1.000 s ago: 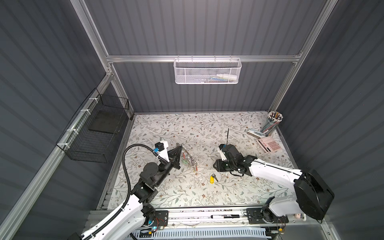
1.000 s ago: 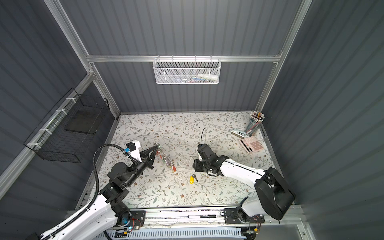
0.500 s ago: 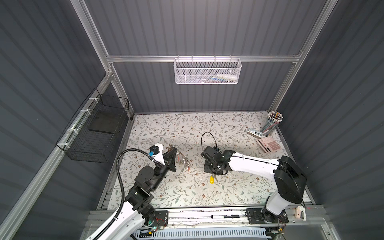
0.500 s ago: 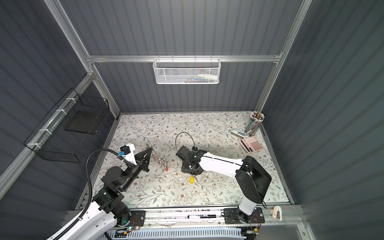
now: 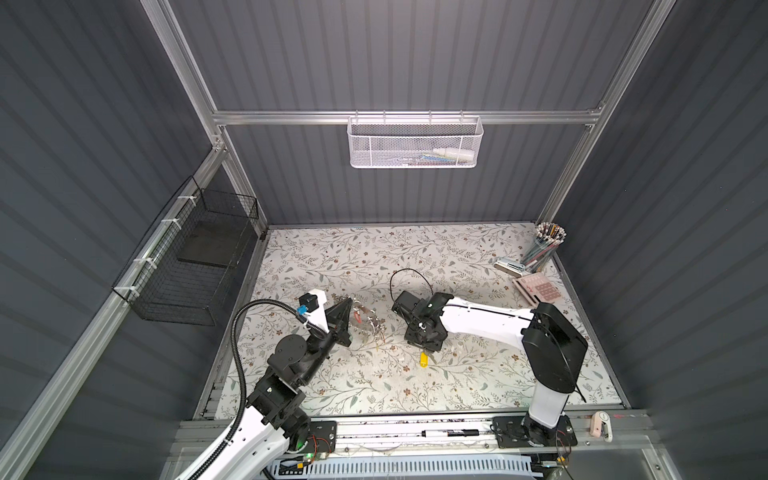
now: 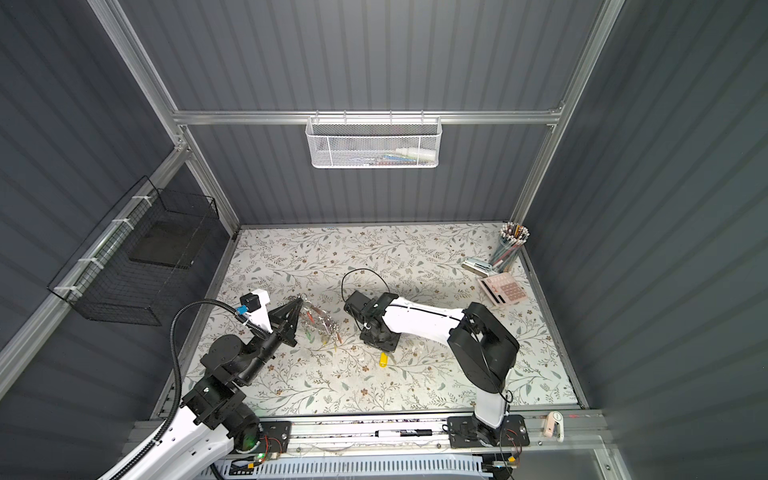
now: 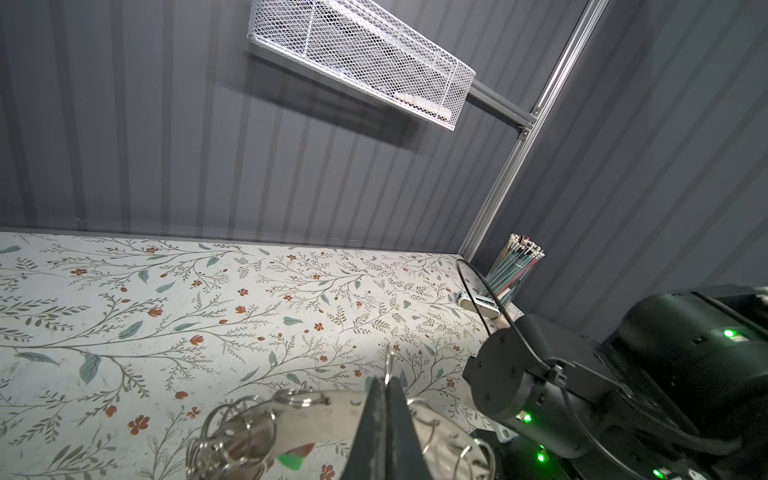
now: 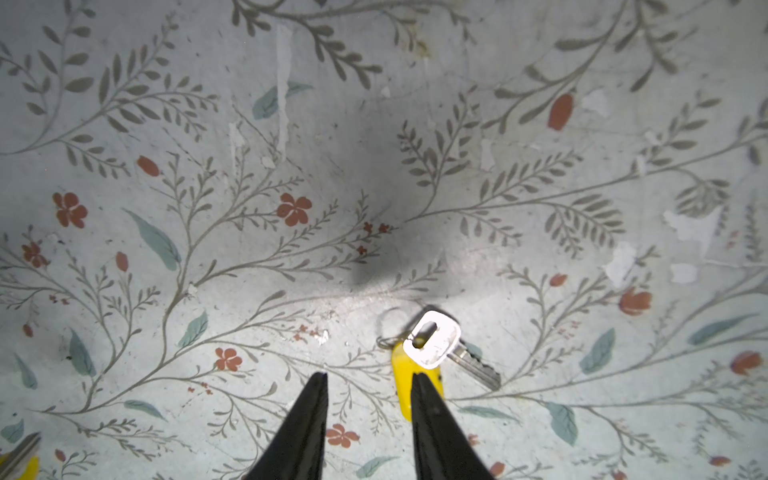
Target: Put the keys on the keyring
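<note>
My left gripper (image 7: 386, 384) is shut on the rim of the keyring (image 7: 316, 419), a flat grey hoop hung with several small split rings, and holds it above the table. Green (image 7: 291, 461) and red tags hang under the hoop. In both top views the keyring (image 5: 368, 322) (image 6: 320, 322) hangs left of centre. A key with a yellow tag (image 8: 432, 345) lies flat on the table, also seen in both top views (image 5: 423, 360) (image 6: 383, 359). My right gripper (image 8: 369, 376) points down beside this key, open, with nothing between its fingers; one fingertip overlaps the tag's edge.
A pen cup (image 5: 544, 245), a stapler (image 5: 509, 266) and a pink calculator (image 5: 538, 289) stand at the back right. A white mesh basket (image 5: 413, 143) hangs on the back wall. A black wire basket (image 5: 195, 266) hangs on the left wall. A marker (image 5: 449, 433) lies on the front rail.
My right gripper has moved a little left and down and now stands over the yellow-tagged key. My left gripper with the keyring has shifted only slightly.
</note>
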